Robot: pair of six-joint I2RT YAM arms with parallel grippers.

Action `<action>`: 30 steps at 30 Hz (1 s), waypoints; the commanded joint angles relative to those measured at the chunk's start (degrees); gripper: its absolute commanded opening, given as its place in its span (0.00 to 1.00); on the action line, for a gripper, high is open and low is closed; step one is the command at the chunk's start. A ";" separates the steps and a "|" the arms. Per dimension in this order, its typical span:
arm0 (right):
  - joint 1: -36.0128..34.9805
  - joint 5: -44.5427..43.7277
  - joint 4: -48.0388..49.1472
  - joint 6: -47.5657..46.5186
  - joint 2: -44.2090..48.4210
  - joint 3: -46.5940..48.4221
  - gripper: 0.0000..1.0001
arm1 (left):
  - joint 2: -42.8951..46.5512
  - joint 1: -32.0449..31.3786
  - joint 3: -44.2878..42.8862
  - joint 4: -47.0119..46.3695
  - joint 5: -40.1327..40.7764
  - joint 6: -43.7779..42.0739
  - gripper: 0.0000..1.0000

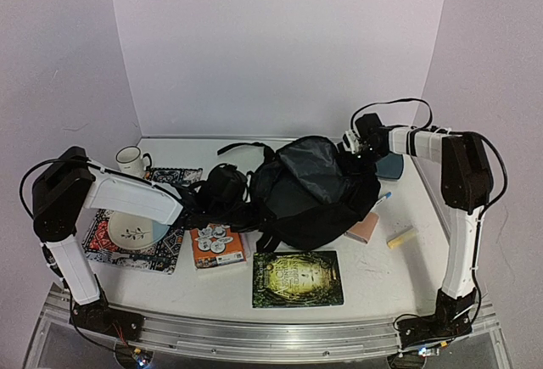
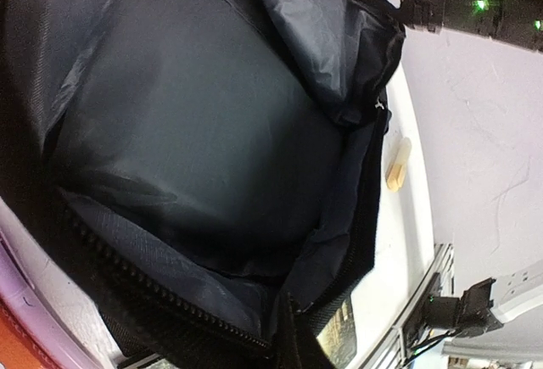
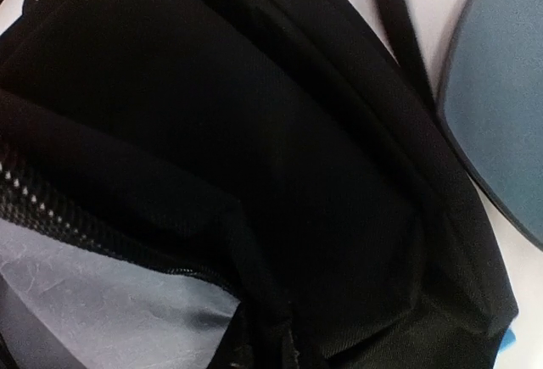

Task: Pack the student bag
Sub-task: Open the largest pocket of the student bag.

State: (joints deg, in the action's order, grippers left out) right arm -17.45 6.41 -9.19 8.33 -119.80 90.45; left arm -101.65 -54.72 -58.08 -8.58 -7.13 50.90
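A green book point(image 1: 297, 278) lay flat on the table point(image 1: 373, 267) just in front of the bag point(image 1: 314, 191), nearest the arm bases; an orange book point(image 1: 216, 244) lay at the bag's near-left corner, close beside the green one; left of the bag, a plate point(image 1: 127, 232) sat on a patterned mat point(image 1: 165, 254); at the bag's near-right edge a pink pad point(image 1: 363, 227) touched the black fabric, and a yellow bar point(image 1: 401, 236) lay apart to the right of that.

The bag itself sat in the middle of the table, slumped, its mouth gaping so that grey lining showed; a black strap trailed from its far-left side.

The left gripper point(image 1: 239, 192) was at the bag's left edge, dark against dark cloth; its wrist view looked into the lining and showed only dark fingertips at the rim, so I could not tell how its jaws stood.

The right gripper point(image 1: 355, 147) was at the bag's far-right rim; its wrist view was filled by black fabric, and its jaws could not be made out either.

A blue pen point(image 1: 383, 198) lay just right of the bag; a blue-grey tray point(image 1: 392, 165) lay beside the bag's far-right corner; a mug point(image 1: 130, 160) stood upright far left of the bag, near the back wall.
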 commanded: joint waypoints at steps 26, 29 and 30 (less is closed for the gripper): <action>-11.26 3.42 -1.31 2.77 28.08 -13.44 0.80 | 21.64 11.74 8.02 16.97 6.53 -0.81 0.96; -16.71 1.67 0.10 4.58 30.84 -15.90 0.83 | 23.80 12.75 11.93 17.64 6.51 0.84 0.97; -18.23 1.24 0.79 5.52 31.54 -16.85 0.83 | 24.53 13.12 13.49 17.71 6.18 1.53 0.97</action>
State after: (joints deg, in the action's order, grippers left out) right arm -30.33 9.91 -9.21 10.78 -92.60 76.32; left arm -80.54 -42.85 -48.94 5.14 -1.34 50.23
